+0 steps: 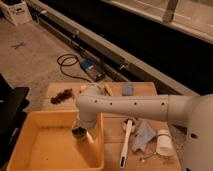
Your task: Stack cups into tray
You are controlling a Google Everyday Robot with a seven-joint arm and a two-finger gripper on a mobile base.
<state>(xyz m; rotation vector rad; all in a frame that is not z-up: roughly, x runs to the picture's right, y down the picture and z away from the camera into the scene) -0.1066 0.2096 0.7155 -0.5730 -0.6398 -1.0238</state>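
The yellow tray [35, 120] sits on the left part of the wooden table. My white arm reaches from the right across the table and down into the tray's right side. My gripper [80, 133] hangs just inside the tray's right wall. A small dark olive-green cup [79, 132] sits at the gripper's tip. I cannot tell whether the cup rests on the tray floor or hangs just above it.
On the wooden table [112, 132] right of the tray lie a white brush [126, 142], a bluish cloth [143, 135] and a white cup on its side [164, 142]. Behind lie a blue sponge [128, 90] and a dark red cluster [62, 94]. A cable and box [90, 67] lie on the floor.
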